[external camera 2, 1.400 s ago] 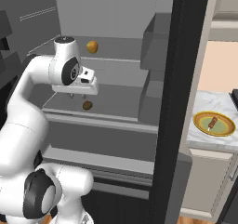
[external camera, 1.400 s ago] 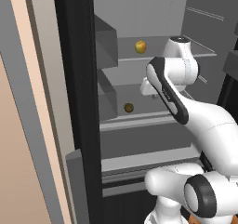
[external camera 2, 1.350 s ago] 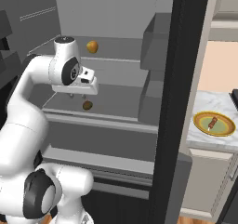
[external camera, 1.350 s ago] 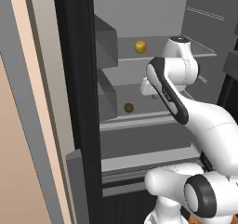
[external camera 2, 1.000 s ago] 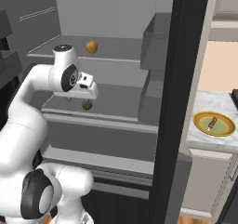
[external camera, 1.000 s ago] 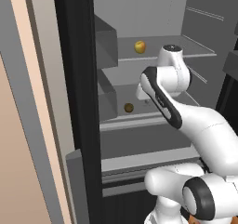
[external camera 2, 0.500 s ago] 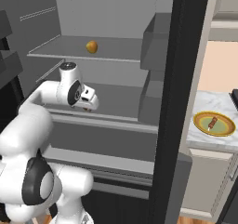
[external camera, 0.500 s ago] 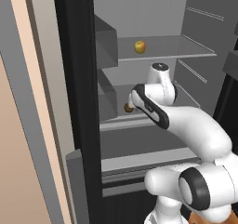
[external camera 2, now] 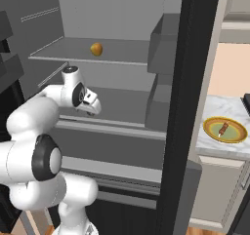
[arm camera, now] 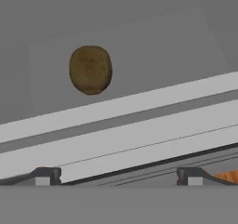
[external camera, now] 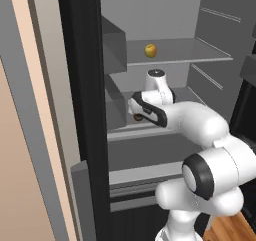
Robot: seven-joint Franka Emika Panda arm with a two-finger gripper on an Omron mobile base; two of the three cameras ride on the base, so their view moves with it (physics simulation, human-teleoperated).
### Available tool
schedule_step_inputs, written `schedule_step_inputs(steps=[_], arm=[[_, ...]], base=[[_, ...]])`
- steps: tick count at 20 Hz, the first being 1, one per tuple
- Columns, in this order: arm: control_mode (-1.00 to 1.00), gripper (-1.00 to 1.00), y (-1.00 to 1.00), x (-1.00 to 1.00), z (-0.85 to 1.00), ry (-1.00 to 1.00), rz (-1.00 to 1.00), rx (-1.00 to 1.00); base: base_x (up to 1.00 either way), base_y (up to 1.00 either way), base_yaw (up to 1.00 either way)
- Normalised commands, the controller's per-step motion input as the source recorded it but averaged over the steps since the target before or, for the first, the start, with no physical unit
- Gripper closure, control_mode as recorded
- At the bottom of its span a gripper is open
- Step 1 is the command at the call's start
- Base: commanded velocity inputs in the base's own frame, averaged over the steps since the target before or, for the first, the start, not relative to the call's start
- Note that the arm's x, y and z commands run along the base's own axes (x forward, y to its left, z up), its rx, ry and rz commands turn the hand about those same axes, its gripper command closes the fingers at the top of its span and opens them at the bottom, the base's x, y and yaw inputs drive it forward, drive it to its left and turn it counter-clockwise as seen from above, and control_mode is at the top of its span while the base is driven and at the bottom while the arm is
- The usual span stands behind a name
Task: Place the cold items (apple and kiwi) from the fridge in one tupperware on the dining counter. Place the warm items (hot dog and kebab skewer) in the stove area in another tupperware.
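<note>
- Gripper (arm camera: 118, 174) spread wide, fingertips well apart at the bottom of the hand view, gripping nothing.
- Kiwi (arm camera: 90, 69) at about 11 o'clock from the gripper in the hand view, beyond the pale front edge of the shelf, clear of both fingertips, lying on the grey shelf floor.
- In the left base view, the kiwi (external camera: 137, 117) tucked just under the hand, mostly hidden by it, on the middle fridge shelf (external camera: 195, 96).
- Apple (external camera: 150, 50) on the upper fridge shelf (external camera: 200, 50), at 12 o'clock from the hand, well apart from it; same apple (external camera 2: 96, 49) in the right base view.
- Fridge (external camera 2: 122, 9) open, door bins along its sides.
- Yellow plate (external camera 2: 211, 127) on the marble counter (external camera 2: 210, 146) at 3 o'clock from the fridge, carrying a kebab skewer (external camera 2: 223, 128).
</note>
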Motion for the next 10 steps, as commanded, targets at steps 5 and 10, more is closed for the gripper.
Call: schedule_step_inputs(steps=[5,10], arm=[[-1.00,-1.00,0.03,0.38,-0.23,0.04,-0.04,0.00],[-1.00,-1.00,0.00,0.33,-0.18,0.05,-0.01,0.00]], base=[[0.00,0.00,0.00],[0.00,0.00,0.00]])
